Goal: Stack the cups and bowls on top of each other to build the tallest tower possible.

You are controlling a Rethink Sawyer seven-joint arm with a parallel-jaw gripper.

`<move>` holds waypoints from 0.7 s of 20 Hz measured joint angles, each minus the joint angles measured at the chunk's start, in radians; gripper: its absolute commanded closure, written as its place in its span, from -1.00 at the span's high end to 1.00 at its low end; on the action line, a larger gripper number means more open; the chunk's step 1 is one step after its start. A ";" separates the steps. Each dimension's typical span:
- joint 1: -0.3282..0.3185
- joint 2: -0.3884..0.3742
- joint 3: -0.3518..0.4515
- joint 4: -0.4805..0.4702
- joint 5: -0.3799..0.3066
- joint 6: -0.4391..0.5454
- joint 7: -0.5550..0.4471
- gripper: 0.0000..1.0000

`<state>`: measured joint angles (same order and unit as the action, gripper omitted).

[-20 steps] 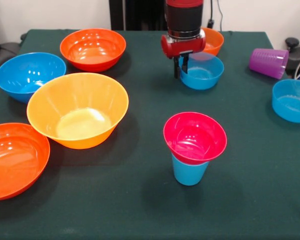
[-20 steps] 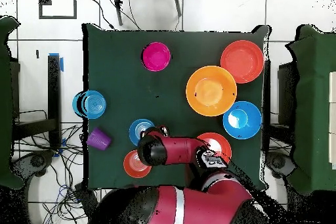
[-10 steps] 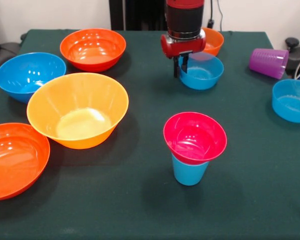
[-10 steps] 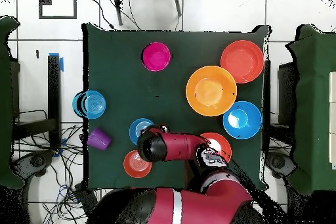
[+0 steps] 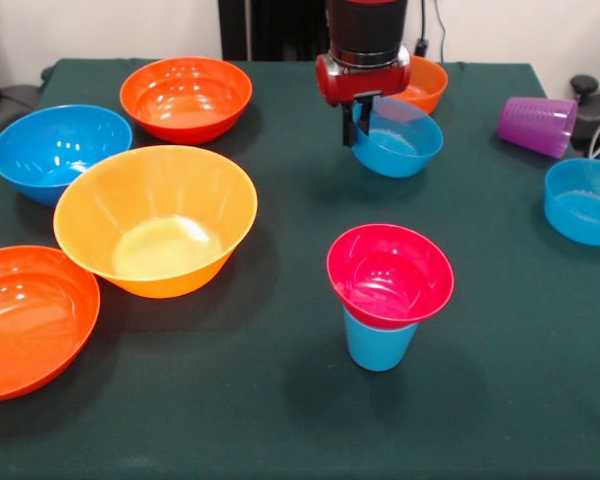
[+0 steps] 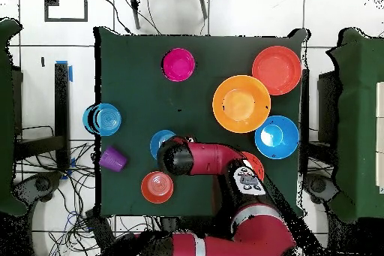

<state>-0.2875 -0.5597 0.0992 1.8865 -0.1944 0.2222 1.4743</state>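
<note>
My gripper [image 5: 356, 120] is shut on the near-left rim of a small blue bowl [image 5: 400, 142] and holds it tilted just above the cloth; the bowl also shows in the overhead view [image 6: 157, 142], beside my wrist. The tower stands in front of it: a magenta-pink bowl [image 5: 390, 274] resting on an upright light blue cup [image 5: 378, 346], seen from above as a pink disc [image 6: 178, 64]. The purple cup [image 5: 537, 125] lies on its side at the right. A small orange bowl [image 5: 427, 82] sits behind my gripper.
A large yellow-orange bowl [image 5: 155, 220], a large blue bowl [image 5: 58, 150] and two large red-orange bowls [image 5: 185, 97] [image 5: 25, 320] fill the left side of the green table [image 5: 280, 400]. Another small blue bowl [image 5: 583, 200] sits at the right edge.
My gripper has risen a little with the small blue bowl, which has left the cloth and now hangs tilted. Everything else has stayed put.
</note>
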 measured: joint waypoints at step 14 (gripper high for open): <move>-0.010 -0.022 0.057 -0.185 0.094 0.259 0.000 -1.00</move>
<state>-0.2976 -0.5819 0.1565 1.7018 -0.1007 0.4808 1.4743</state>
